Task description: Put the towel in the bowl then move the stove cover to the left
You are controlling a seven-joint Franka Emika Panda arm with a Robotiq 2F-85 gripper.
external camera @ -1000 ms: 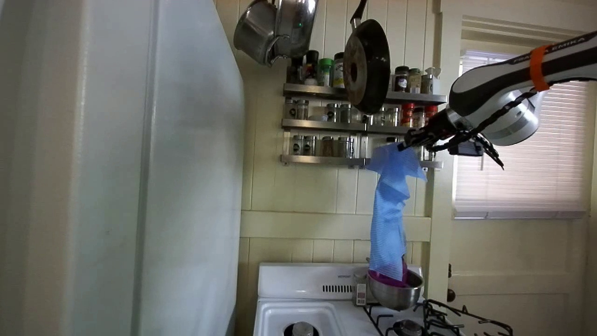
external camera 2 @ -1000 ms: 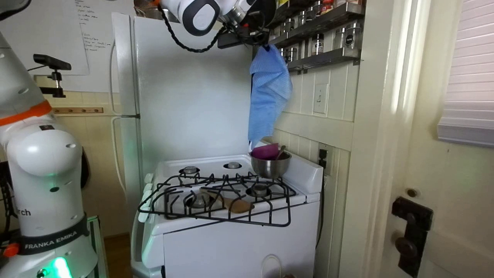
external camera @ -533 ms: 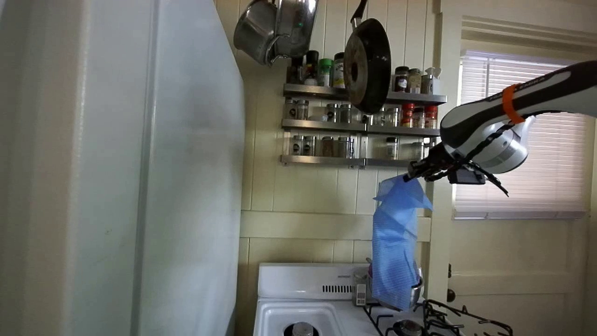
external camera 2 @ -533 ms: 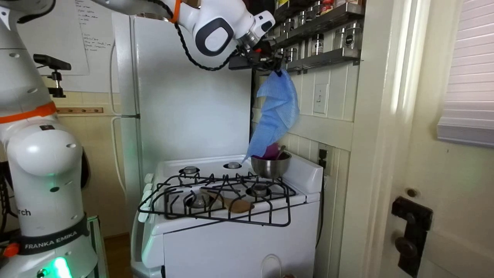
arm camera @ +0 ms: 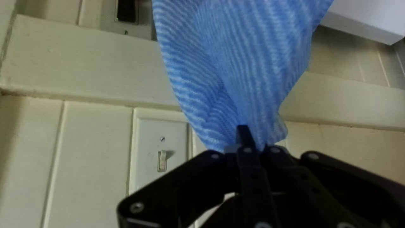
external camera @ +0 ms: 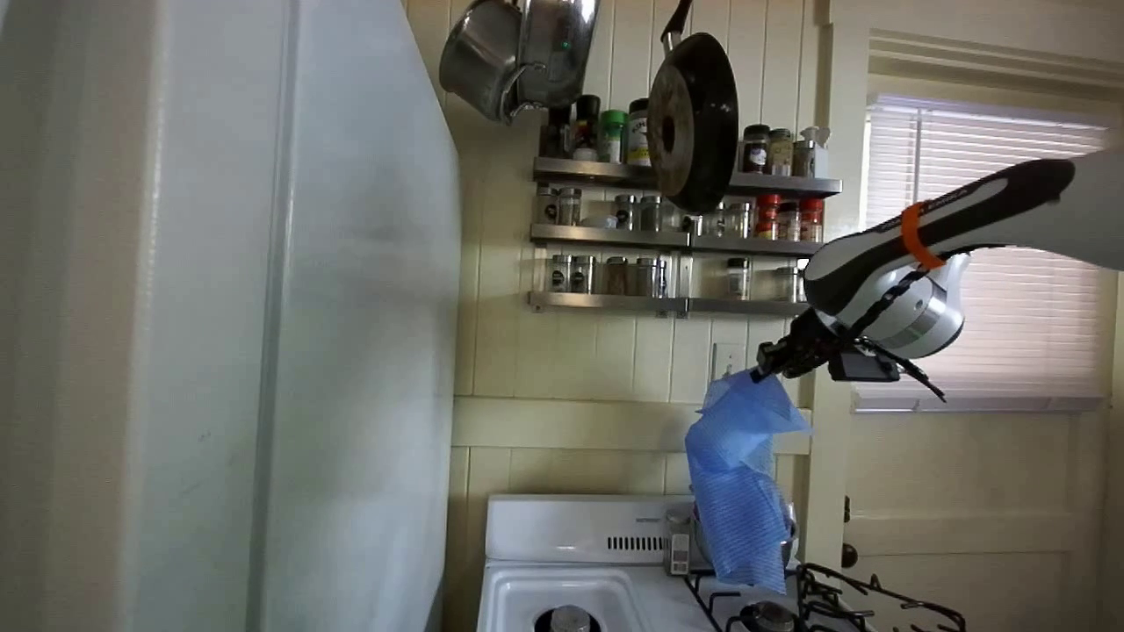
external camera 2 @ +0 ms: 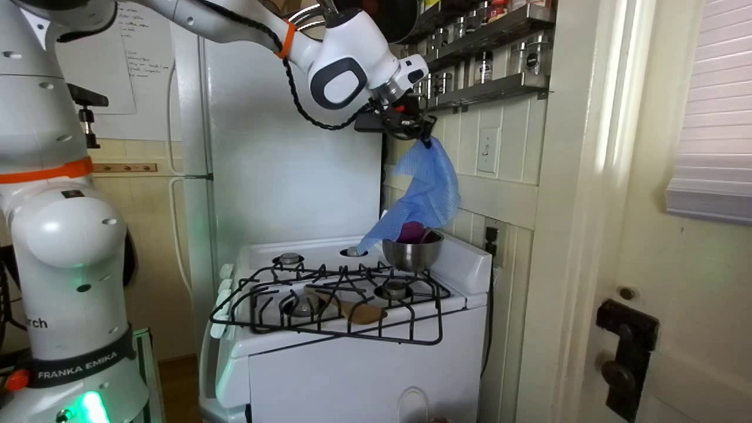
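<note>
Lower than a second ago, the pincer (arm camera: 258,147) has come down with the blue towel (external camera 2: 433,182), whose loose end has swung further left in an exterior view. The pincer's two fingers (arm camera: 244,136) are pressed close together on a pinch of cloth at the top, and the rest drapes beneath in folds. Below, on the right of the stove (external camera 2: 364,373), a steel bowl (external camera 2: 412,257) stands upright with something purple (external camera 2: 411,232) showing above its rim. The towel hangs in the air by the bowl, its end trailing past on the left; whether cloth and rim touch, I can't tell. Nearer to me a black grate (external camera 2: 343,273) sits askew over the burners (external camera 2: 395,289), its near edge jutting beyond the stove top, and a wooden utensil (external camera 2: 365,314) lies under the bars. Far off stands a white fridge (external camera 2: 294,164); on the wall (external camera 2: 517,147) to the right, steel shelves (external camera 2: 492,93) carry rows of jars (external camera 2: 537,56).
</note>
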